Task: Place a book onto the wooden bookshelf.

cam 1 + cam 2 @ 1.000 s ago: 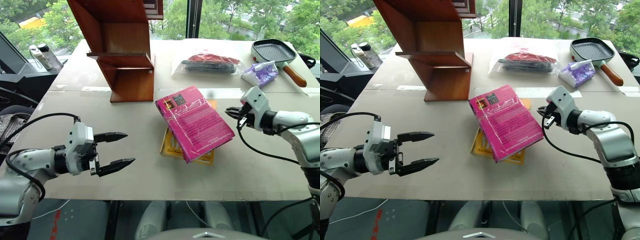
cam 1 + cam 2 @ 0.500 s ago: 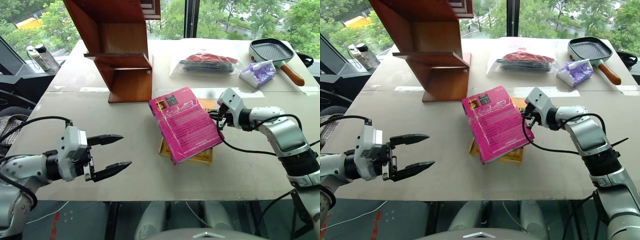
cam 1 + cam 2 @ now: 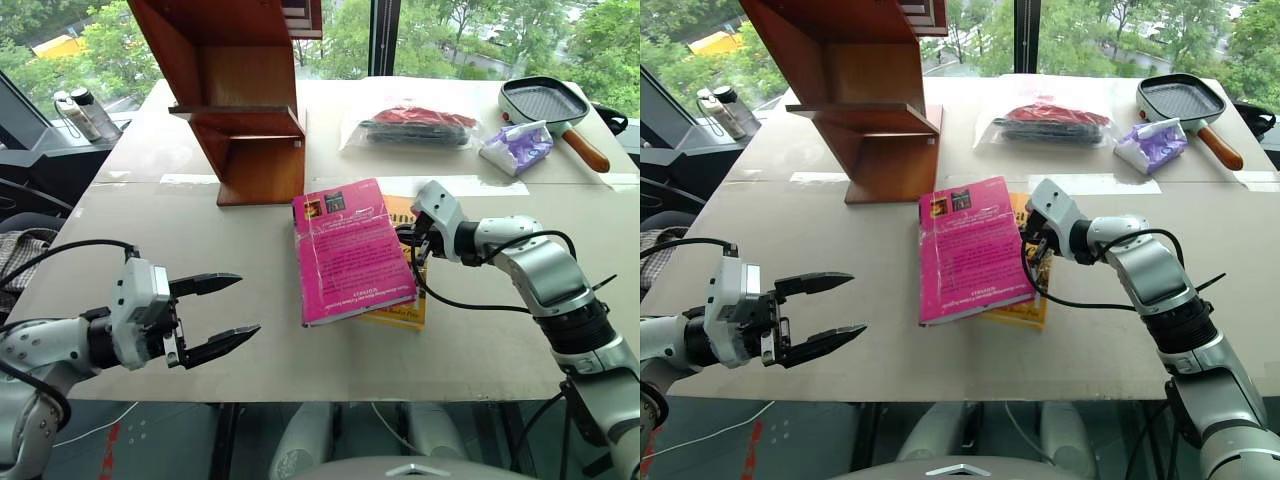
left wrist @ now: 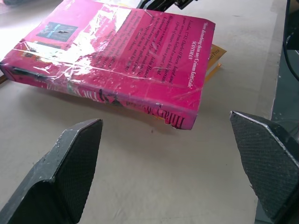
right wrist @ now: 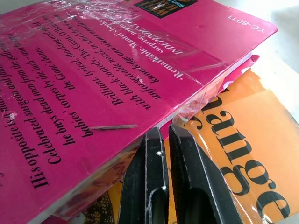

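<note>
At table centre, the pink book [image 3: 350,250] lies on an orange book [image 3: 405,300].
Right wrist view: right gripper [image 5: 164,135] pressed together, tips under the pink cover; left wrist view: left gripper [image 3: 225,313] spread apart.

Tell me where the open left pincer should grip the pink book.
Probably the near-left corner of the pink book, approached from the left pincer's side: that edge overhangs the yellow book and sits slightly off the table, facing its open fingers.
</note>
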